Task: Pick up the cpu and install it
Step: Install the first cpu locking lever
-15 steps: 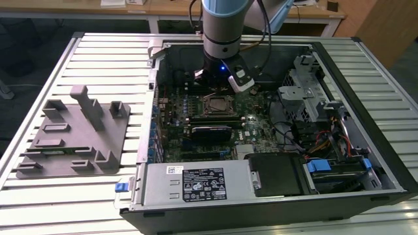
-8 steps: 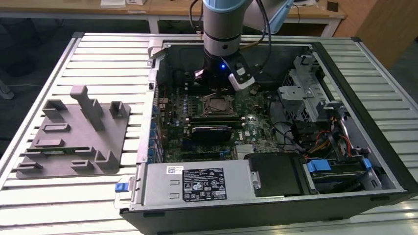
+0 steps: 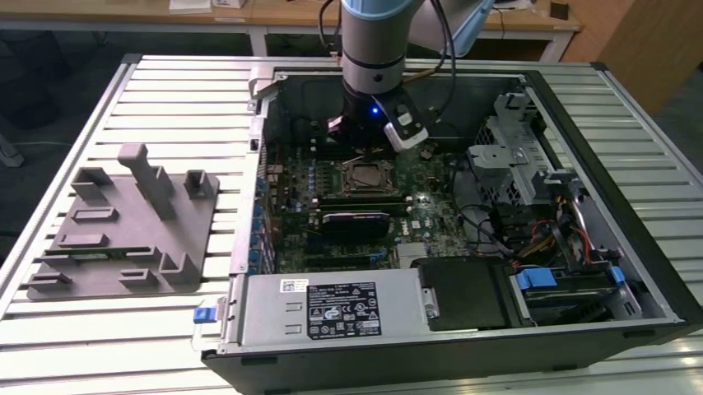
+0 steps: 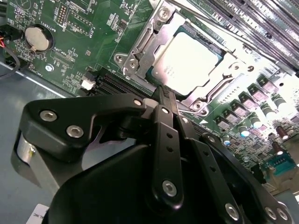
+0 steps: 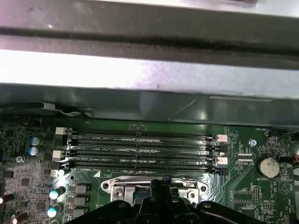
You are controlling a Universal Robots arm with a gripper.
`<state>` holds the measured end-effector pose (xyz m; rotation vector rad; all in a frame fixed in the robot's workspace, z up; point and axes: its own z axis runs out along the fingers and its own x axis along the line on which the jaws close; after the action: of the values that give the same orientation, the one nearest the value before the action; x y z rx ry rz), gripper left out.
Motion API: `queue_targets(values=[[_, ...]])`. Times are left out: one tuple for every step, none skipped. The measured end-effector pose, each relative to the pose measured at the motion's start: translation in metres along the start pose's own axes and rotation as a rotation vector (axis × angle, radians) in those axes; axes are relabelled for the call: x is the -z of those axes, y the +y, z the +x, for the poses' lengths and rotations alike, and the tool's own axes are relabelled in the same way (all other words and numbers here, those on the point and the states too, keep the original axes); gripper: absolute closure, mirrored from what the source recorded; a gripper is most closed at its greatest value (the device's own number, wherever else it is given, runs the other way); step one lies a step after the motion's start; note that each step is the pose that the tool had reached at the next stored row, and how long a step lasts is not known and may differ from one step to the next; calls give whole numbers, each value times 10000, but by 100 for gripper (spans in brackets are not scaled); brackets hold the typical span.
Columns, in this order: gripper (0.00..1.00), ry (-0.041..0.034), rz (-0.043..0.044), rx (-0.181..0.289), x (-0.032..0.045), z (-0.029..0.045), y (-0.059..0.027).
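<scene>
**Gripper** (image 4: 162,91): fingers drawn together, nothing between them, poised just off one edge of the socket. The cpu (image 4: 187,59) lies flat in the socket, silver top up, directly beyond the fingertips. Being square, it has no long axis, and its edges run parallel to the socket frame (image 4: 136,52) that surrounds it. The frame's metal bracket appears folded over the chip's rim, so the chip is judged seated. Outward lie the motherboard (image 4: 70,51), with its memory slots (image 5: 140,148) beyond the socket from the gripper, and the computer case (image 3: 439,362). The grey tray (image 3: 121,222) stands well apart on the table (image 3: 176,90).
</scene>
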<state>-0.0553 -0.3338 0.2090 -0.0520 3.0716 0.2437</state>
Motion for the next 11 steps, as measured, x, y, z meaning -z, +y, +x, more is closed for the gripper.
queue_targets(values=[[89, 0, 0, 0, -1, 0, 2], [89, 1, 1, 0, -3, 0, 6], [89, 0, 0, 0, -6, 0, 10], [89, 1, -1, 0, -8, -1, 10], [89, 1, -4, -1, -9, -1, 11], [89, 1, -8, -1, -11, -1, 12], [89, 0, -13, -1, -12, -1, 14], [89, 1, -16, -1, -13, -1, 14], [89, 1, -17, -1, -14, -1, 15], [89, 0, -18, -2, -15, -1, 15], [89, 0, -21, -1, -16, -2, 17]])
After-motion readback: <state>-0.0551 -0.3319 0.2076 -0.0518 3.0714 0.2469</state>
